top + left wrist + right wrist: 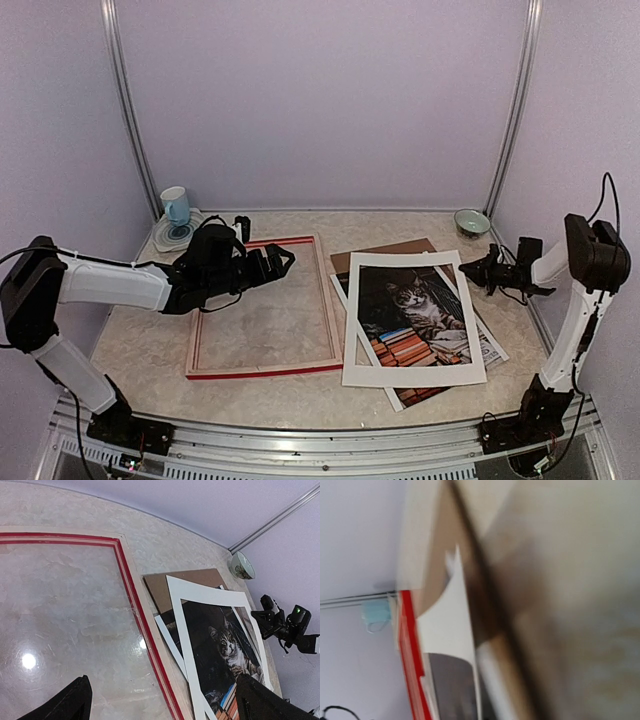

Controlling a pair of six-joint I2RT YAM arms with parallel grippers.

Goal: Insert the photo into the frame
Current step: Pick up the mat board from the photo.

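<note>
Right gripper (478, 272) closed, at right edge of mat (400, 262); pinching it. Photo (415, 315) just left of it, under mat, long axis near-to-far. Frame (262, 368) farther left, below open left gripper (280, 262). Right arm nearer photo.

The worktop (290, 395) is a pale, marbled beige surface. The frame (265, 369) lies flat on its left-centre, its red near rail towards the near edge, and the marbling shows through its opening. Just beside it, right of centre, lies a skewed stack of flat sheets: a brown backing board (385, 252) poking out towards the far edge and a white mat (415, 376) on top, with the photo (415, 305) showing in its window. A saucer (178, 235) carrying a blue cup (175, 204) stands in the far left corner, and a small bowl (472, 221) in the far right corner.
</note>
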